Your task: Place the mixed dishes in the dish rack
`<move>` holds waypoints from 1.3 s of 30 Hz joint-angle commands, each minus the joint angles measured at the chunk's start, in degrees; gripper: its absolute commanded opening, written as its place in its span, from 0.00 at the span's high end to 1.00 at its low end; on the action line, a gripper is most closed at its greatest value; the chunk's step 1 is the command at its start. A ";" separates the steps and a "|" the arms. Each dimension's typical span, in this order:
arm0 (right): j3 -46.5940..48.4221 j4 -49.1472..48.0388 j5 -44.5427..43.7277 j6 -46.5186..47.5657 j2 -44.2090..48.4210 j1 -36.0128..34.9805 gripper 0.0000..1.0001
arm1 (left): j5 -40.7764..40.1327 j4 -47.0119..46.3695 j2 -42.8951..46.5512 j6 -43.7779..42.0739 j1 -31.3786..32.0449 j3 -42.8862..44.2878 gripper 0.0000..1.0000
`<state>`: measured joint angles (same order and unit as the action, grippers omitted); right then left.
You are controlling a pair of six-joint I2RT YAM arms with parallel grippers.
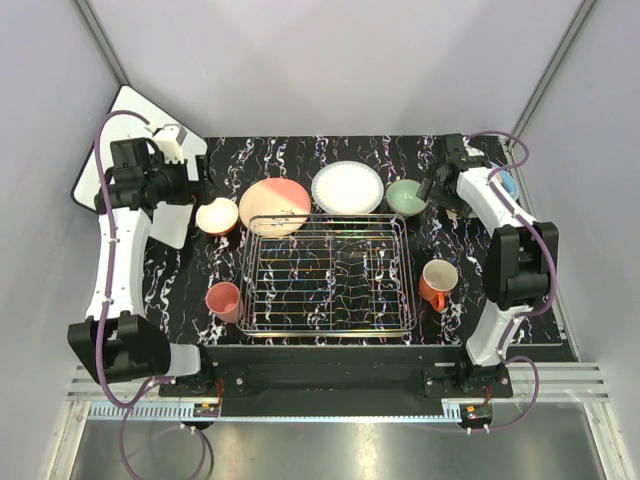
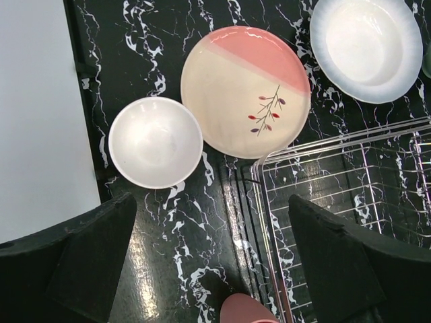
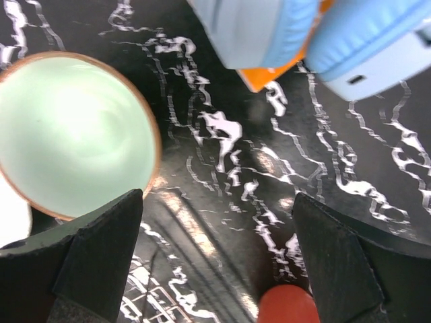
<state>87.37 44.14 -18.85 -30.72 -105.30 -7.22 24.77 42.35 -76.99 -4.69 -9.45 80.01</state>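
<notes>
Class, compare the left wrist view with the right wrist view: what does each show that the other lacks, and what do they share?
Only the left wrist view: the pink plate, the cream-lined bowl, the small pink cup at the bottom edge, and the white board.
Only the right wrist view: the light-blue headphones, the inside of the mint-green bowl, and the orange mug at the bottom edge.
Both: the black marbled table and an open, empty hand: left hand, right hand.

Bright overhead light is being mirrored by the glossy tabletop (image 2: 151, 259); the headphones (image 3: 262, 27) are being rendered blurred.
</notes>
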 commanded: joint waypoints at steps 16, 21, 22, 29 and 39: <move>3.86 -11.44 5.58 -5.40 -11.24 -0.33 0.19 | 3.00 -2.71 -0.18 -0.85 -0.48 -1.17 0.01; 3.42 -13.55 4.79 -5.67 -12.48 -0.42 0.28 | 3.17 -2.71 -0.18 -0.67 -0.39 -1.08 0.01; 3.24 -13.99 4.62 -5.67 -12.48 -0.51 0.30 | 3.26 -2.80 -0.18 -0.59 -0.48 -1.08 0.01; 2.01 -16.98 3.82 -5.58 -13.09 -0.86 0.50 | 3.53 -2.80 0.00 -0.41 -0.39 -1.34 0.01; -0.54 -18.13 3.12 -5.67 -14.94 -1.83 0.57 | 3.00 -2.80 1.67 -1.02 -0.48 -1.78 0.01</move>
<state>88.14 27.51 -14.06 -36.01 -119.15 -8.23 26.68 41.85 -77.36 -5.10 -9.56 78.67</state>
